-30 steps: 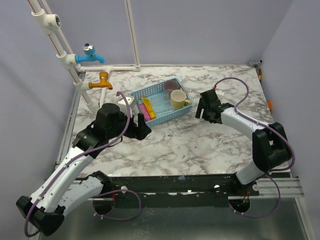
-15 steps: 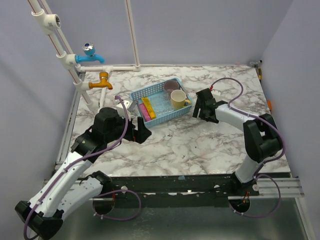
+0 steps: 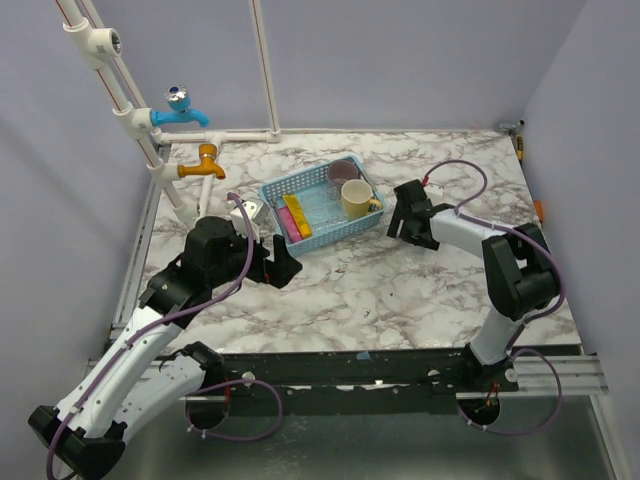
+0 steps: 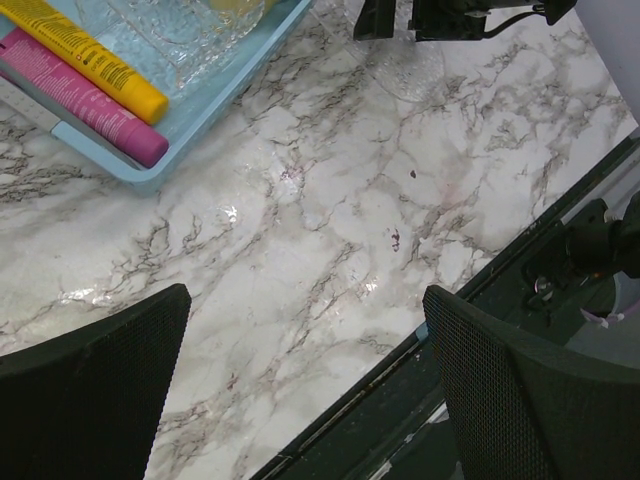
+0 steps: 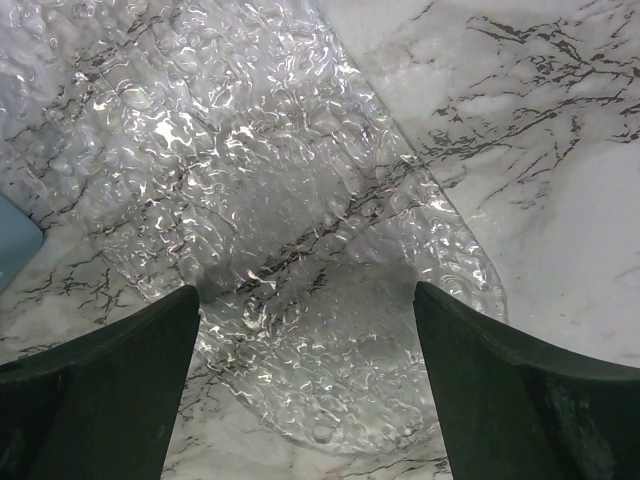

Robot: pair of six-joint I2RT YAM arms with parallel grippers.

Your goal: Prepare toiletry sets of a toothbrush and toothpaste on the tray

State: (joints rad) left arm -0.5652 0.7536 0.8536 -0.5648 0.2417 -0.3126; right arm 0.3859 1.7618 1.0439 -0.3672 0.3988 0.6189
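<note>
Left hand (image 4: 305,300) spread wide, empty | right hand (image 5: 305,295) spread, empty, over clear film (image 5: 270,170), perhaps plastic | tray (image 4: 150,176) near

3 lilac walls (image 3: 400,60) surround a white marble table (image 3: 400,290) veined grey.

2 small flat toothpaste tubes lie side by side and touching: a yellow tube (image 4: 88,57) with a magenta-pink tube (image 4: 84,103) along its outer side. Both lie flat at the left end of the light-blue slotted tray (image 3: 300,176).
</note>
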